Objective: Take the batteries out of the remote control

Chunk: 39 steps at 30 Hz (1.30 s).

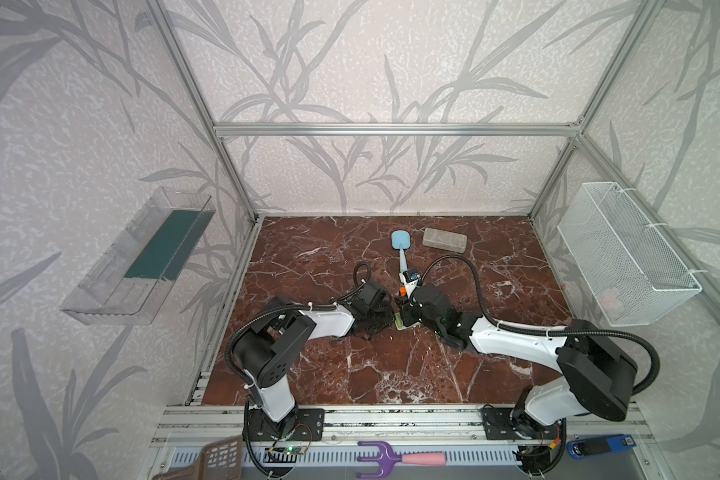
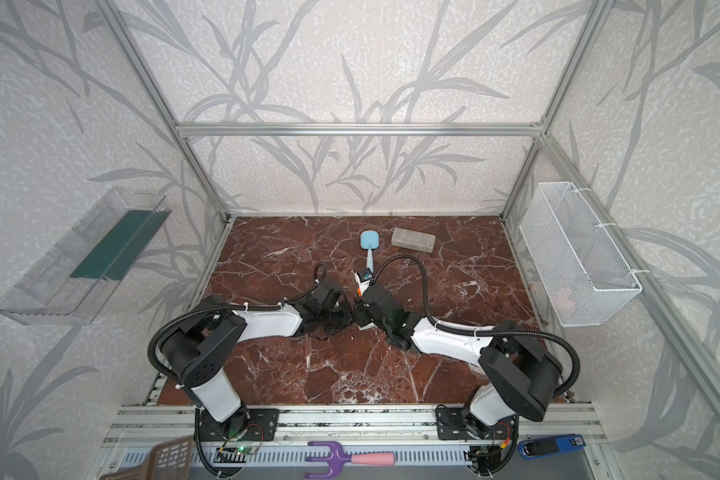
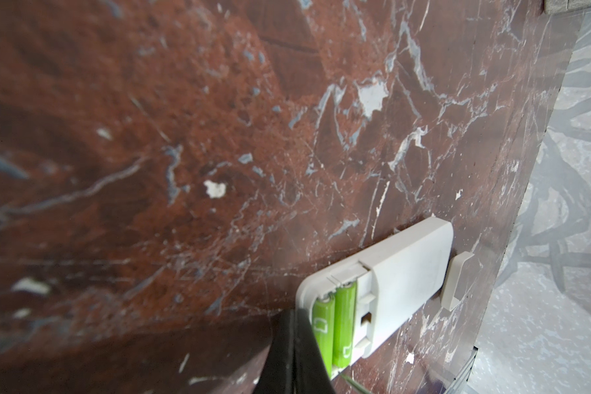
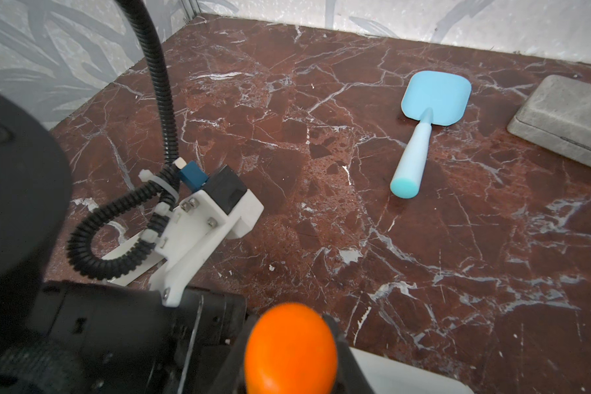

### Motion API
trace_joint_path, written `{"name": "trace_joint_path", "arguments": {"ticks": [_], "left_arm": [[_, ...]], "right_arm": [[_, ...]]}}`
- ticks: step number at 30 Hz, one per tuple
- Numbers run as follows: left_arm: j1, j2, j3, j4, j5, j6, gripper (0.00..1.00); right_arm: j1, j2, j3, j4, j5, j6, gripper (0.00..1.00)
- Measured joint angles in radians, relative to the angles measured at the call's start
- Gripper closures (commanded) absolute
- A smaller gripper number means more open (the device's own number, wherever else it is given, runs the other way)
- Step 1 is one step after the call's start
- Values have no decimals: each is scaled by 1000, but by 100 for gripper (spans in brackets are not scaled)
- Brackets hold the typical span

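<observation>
- Hanging on the left wall, a clear plastic shelf (image 1: 142, 257) with a dark green floor sits well apart from the work.
- The left gripper (image 3: 291, 322) has its black fingers pressed together with nothing between them. In the left wrist view the tips reach the edge of the white remote (image 3: 406, 273) and cover part of the nearer battery; whether they touch it cannot be told.
- Two lime-green batteries (image 3: 336, 324) lie side by side in the remote's open compartment. The remote lies flat on the red marble table (image 3: 185, 136), and in both top views it is mostly hidden under the two wrists.
- A small white piece (image 3: 456, 279) lies just beside the remote's far end.
- The right gripper (image 4: 290, 370) is clamped narrowly on the screwdriver (image 4: 287, 334), whose orange end faces the wrist camera.
- Beyond the grippers lies a light blue spatula (image 4: 434, 102), its handle pointing toward them, with a grey case (image 4: 567, 116) to its right.
- A white wire basket (image 1: 624, 253) hangs on the right wall.
</observation>
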Motion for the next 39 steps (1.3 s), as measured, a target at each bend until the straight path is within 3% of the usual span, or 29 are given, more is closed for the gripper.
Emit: {"name": "trace_joint_path", "arguments": {"ticks": [20, 39], "left_arm": [[-8, -3, -7, 10, -6, -9, 93], [-37, -3, -15, 24, -15, -52, 93]], "right_arm": [[16, 43, -20, 51, 37, 9, 100], [-42, 36, -118, 196, 33, 296, 100]]}}
